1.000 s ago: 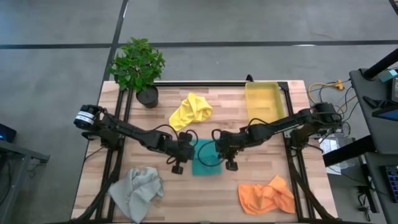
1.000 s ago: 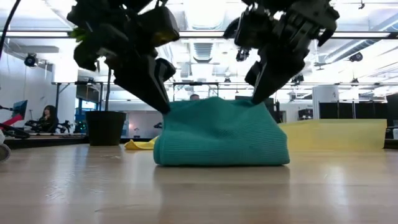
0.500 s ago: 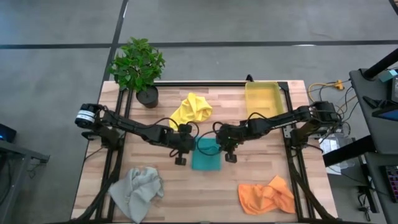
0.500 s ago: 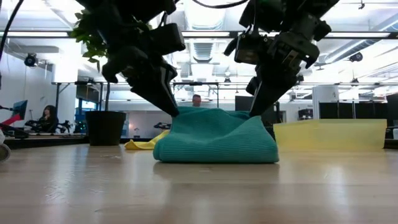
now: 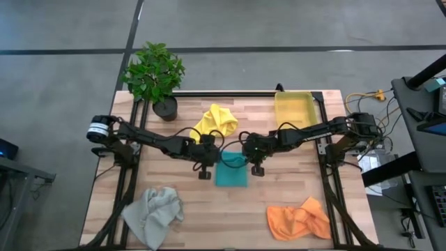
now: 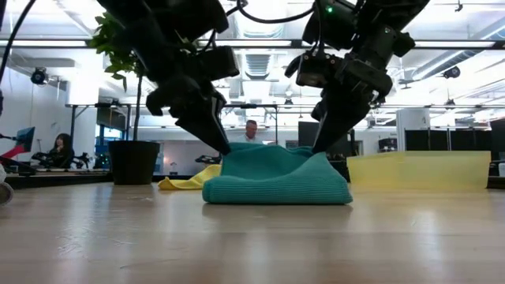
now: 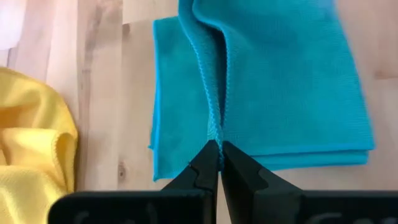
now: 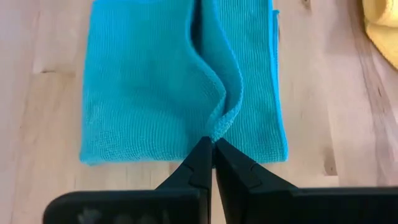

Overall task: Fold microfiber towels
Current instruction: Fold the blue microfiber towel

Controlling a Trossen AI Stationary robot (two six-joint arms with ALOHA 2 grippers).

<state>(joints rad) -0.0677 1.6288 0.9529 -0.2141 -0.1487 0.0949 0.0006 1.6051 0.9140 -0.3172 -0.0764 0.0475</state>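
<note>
The teal towel [image 5: 231, 172] lies partly folded at the middle of the table, its lower layers flat on the wood. My left gripper [image 5: 217, 160] and my right gripper [image 5: 243, 158] are both shut on it, one at each side of its far part, slanting down. In the low view the cloth [image 6: 276, 177] rises into a low hump between the two sets of fingers. A crumpled yellow towel [image 5: 214, 120] lies just beyond, a grey one [image 5: 153, 213] at the near left, and an orange one [image 5: 300, 219] at the near right. My left gripper pinches a hemmed edge of the towel's upper layer [image 7: 215, 132] between its two fingers, slanting down from the left. The cloth gathers into a ridge running away from the fingertips, held a little above the layers lying flat on the table. My right gripper pinches the upper layer's edge [image 8: 216, 129] between its two fingers, slanting down from the right. The cloth bunches into a curved ridge at the fingertips and is raised slightly, while the rest of the towel lies on the table.
A yellow plastic bin [image 5: 296, 111] stands at the far right and a potted plant [image 5: 155, 73] at the far left corner. Bare wood shows between the teal towel and the near edge [image 5: 230, 223]. People show in the room beyond the table.
Both grippers have moved toward the table's far edge and slightly down, still shut, carrying the teal towel's held edge over the layers below. The hump of cloth has sunk lower and shifted away; the bottom layers have stayed on the table.
</note>
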